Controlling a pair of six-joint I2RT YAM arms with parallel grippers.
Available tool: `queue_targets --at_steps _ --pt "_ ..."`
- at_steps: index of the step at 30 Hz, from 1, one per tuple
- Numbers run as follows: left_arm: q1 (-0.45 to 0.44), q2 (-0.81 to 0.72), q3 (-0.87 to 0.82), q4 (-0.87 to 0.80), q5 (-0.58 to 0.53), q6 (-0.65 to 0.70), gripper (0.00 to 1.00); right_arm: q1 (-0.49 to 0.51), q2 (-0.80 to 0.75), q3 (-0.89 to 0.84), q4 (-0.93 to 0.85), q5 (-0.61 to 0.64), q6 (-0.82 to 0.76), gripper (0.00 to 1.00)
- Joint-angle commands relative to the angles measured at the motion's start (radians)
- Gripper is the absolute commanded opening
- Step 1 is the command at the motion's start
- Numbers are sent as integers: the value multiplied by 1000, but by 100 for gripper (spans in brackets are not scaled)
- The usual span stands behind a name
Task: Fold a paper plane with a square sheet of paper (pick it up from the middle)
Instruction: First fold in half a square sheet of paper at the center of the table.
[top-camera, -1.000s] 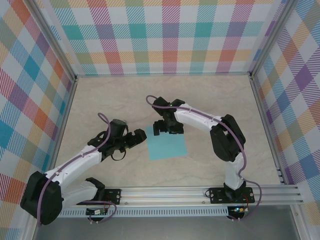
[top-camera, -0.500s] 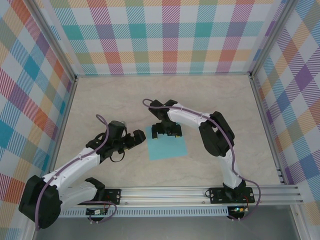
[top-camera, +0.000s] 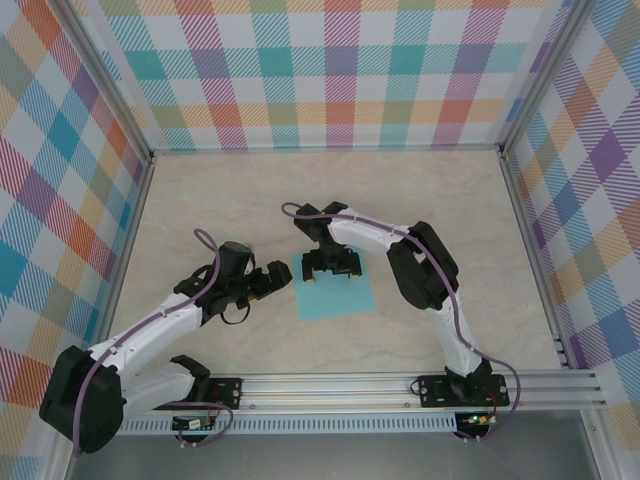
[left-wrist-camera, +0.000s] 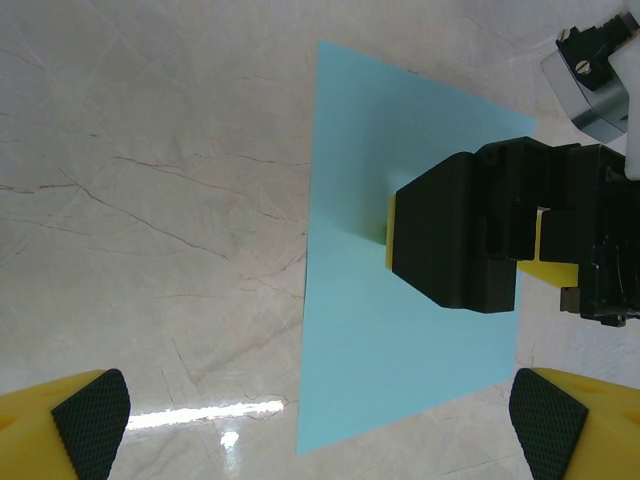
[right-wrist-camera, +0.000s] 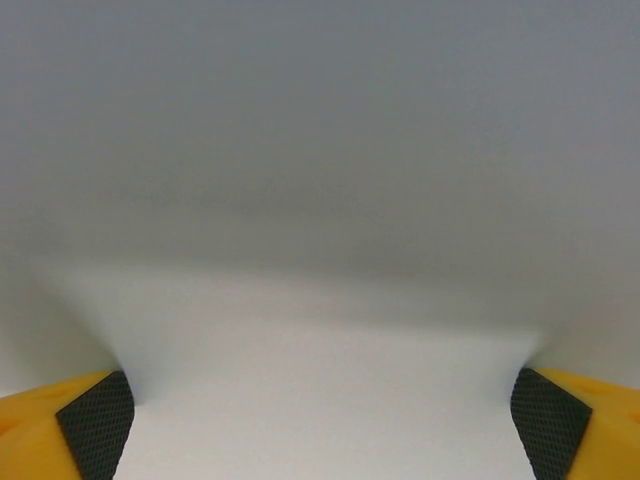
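With the right gripper (top-camera: 331, 272) spread wide and down on the flat paper (top-camera: 338, 295), closing may skid or crumple the thin sheet, while the left gripper (top-camera: 278, 279), also wide, hangs beside.

A square sheet of thin teal paper (top-camera: 345, 300) lies flat near the middle of the pale marbled bench (top-camera: 200, 200), beyond the two arm bases at the near edge. The right gripper (top-camera: 332, 272) stands over the sheet's far half, while the left gripper (top-camera: 282, 280) sits just beside its left edge, facing it.
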Motion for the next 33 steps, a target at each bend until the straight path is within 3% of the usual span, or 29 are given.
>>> queue_targets --at_steps 1,24,30,33 --pt "6 3 7 -6 14 12 100 17 78 -46 -27 -14 0 100" --pt "6 14 24 -20 24 8 100 19 70 -14 -39 -1 1 94" --pt "6 0 22 -32 21 8 100 18 34 -5 -39 11 4 87" --pt "6 -14 21 -43 13 8 100 18 -6 -4 -29 17 9 75"
